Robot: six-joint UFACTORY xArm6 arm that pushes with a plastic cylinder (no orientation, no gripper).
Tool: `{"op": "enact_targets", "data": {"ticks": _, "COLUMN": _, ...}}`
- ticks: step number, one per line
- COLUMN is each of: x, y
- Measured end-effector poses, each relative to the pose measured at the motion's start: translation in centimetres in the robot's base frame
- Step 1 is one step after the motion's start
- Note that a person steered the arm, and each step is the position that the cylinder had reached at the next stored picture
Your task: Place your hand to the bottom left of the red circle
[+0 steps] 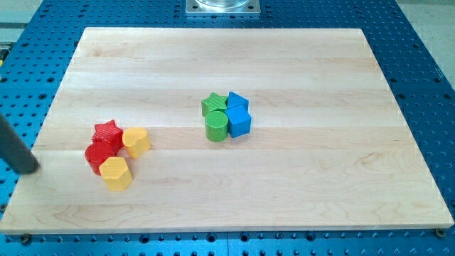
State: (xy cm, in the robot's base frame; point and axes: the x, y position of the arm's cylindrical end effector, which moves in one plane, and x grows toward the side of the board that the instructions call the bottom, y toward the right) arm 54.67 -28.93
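Note:
The red circle block [97, 156] lies at the view's left on the wooden board [284, 185]. It touches a red star [107, 132] above it, a yellow block [116, 173] at its lower right and a yellow heart-like block [136, 142] to its right. My tip [30, 168] is at the board's left edge, to the left of the red circle and slightly below it, with a gap of bare board between them. The dark rod runs up and off the view's left edge.
Near the board's middle sits a tight cluster: a green star [213, 104], a green cylinder [217, 126], a blue block [237, 102] and a blue cube [239, 123]. A blue perforated table [419, 64] surrounds the board. A metal mount [223, 6] shows at the top.

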Motion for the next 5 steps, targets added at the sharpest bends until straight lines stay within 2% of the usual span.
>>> {"op": "enact_targets", "data": {"ticks": 2, "x": 0.8, "y": 4.4}}
{"op": "enact_targets", "data": {"ticks": 5, "x": 0.4, "y": 7.8}}
